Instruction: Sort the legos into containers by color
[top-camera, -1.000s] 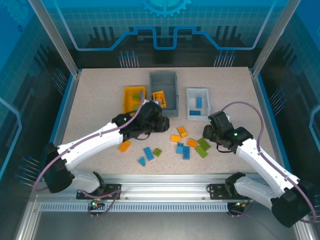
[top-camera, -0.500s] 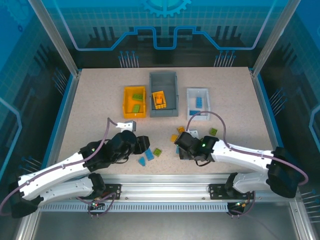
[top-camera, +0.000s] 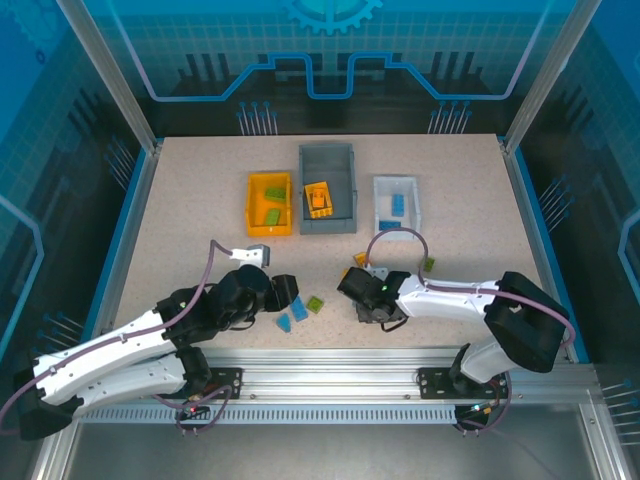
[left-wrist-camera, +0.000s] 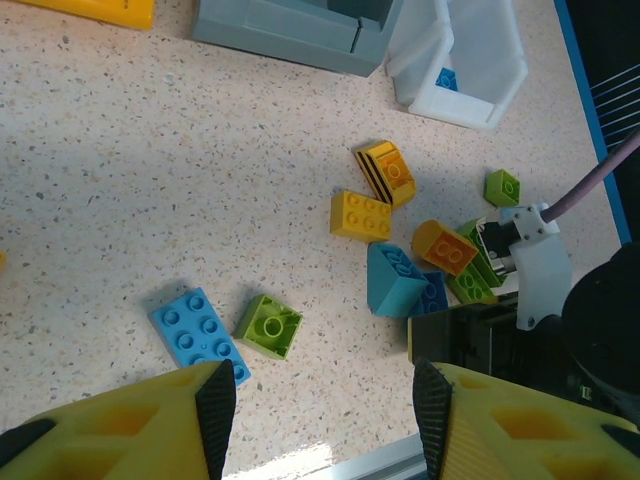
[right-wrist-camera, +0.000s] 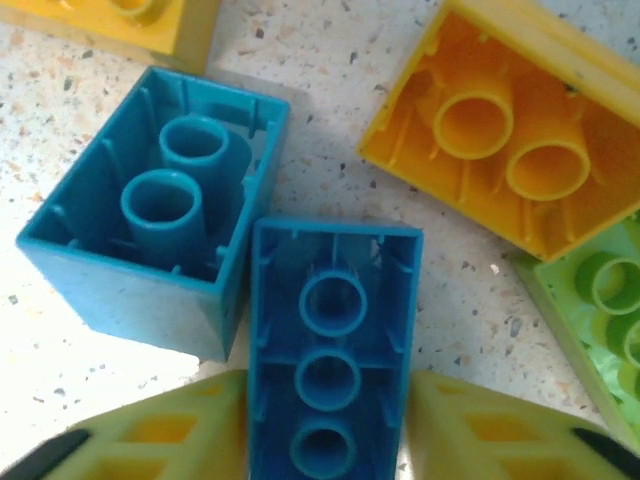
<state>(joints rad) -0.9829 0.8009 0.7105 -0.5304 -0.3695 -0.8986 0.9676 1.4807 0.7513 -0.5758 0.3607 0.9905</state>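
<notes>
While near table's (top-camera: 200, 230) front edge — right gripper (right-wrist-camera: 335, 440) tight on blue brick (right-wrist-camera: 335, 330).

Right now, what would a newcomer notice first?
A blue brick, hollow side up, sits in the right gripper, among loose orange, blue and lime bricks near the table's front. The left gripper hangs open beside them. A yellow-orange bin, a grey bin and a white bin stand behind, partly filled.

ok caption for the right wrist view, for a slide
Right gripper gripping a narrow blue lego, hollow side up, beside a bigger blue lego and an orange one.
</notes>
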